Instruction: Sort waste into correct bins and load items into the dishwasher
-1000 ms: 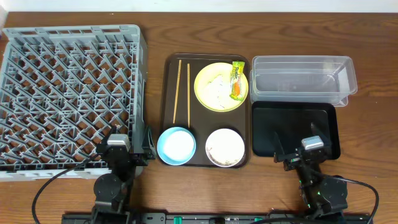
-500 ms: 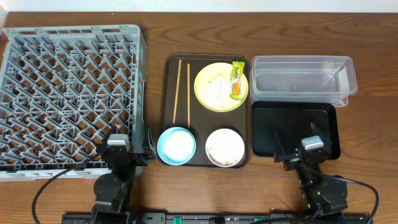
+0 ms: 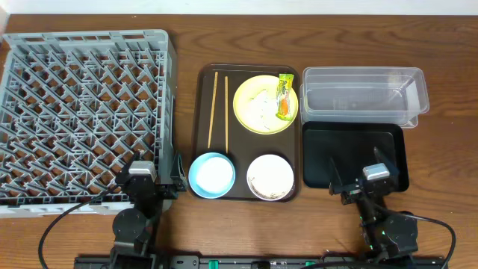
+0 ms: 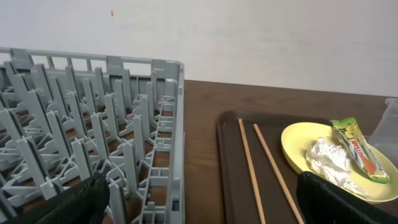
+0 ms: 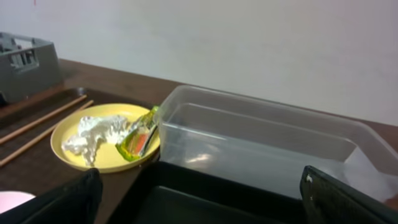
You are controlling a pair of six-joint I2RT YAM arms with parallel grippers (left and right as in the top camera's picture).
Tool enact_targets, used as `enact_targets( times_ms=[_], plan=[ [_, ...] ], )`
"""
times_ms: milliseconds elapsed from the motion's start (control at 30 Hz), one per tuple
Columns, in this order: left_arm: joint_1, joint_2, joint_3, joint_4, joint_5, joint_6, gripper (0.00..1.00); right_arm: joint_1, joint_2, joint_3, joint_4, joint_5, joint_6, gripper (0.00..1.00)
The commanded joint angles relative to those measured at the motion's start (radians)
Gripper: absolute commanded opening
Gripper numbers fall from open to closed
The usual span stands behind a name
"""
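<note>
Our left arm [image 3: 140, 196] and right arm [image 3: 377, 203] sit low at the near edge of the bench [image 3: 448, 149], either side of the brown tray [image 3: 243, 143], jaws spread wide on both. The yellow plate [image 3: 242, 104] lies in the tray's far-right corner, carrying tissue [image 3: 261, 106] and wrapper [image 3: 284, 96].

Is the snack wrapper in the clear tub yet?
No, the snack wrapper lies on the yellow plate beside the crumpled tissue, and the clear tub stands empty.

Wooden table [image 3: 448, 45], grey rack [image 3: 82, 112], brown tray [image 3: 202, 112], clear tub [image 3: 362, 96], black tray [image 3: 351, 149]
</note>
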Motion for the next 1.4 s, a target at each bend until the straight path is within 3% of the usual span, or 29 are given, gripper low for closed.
enact_targets(
  times_ms=[0, 300, 433, 600, 767, 1133, 1300, 1367],
  plan=[
    [0.003, -0.005, -0.018, -0.04, -0.026, -0.003, 0.96, -0.003, -0.004, -0.002, 0.001, -0.013, -0.01, 0.99],
    [0.003, -0.005, -0.018, 0.061, 0.236, -0.006, 0.96, -0.003, -0.004, -0.002, 0.05, -0.192, 0.032, 0.99],
    [0.003, -0.005, 0.008, 0.166, 0.25, -0.006, 0.96, -0.003, -0.003, 0.026, 0.069, -0.268, 0.121, 0.99],
    [0.003, 0.04, 0.131, 0.138, 0.25, -0.006, 0.96, -0.003, 0.057, 0.177, 0.005, -0.323, 0.152, 0.99],
    [0.003, 0.235, 0.373, -0.047, 0.25, -0.006, 0.96, -0.003, 0.279, 0.443, -0.212, -0.362, 0.152, 0.99],
    [0.003, 0.777, 1.076, -0.695, 0.282, -0.006, 0.96, -0.002, 0.982, 1.168, -0.772, -0.583, 0.15, 0.99],
    [0.003, 0.878, 1.212, -0.845, 0.285, -0.006, 0.96, 0.001, 1.2, 1.359, -0.859, -0.808, 0.163, 0.99],
    [0.003, 0.88, 1.213, -0.858, 0.284, -0.006, 0.96, 0.009, 1.256, 1.361, -0.8, -0.832, 0.191, 0.99]
  ],
)
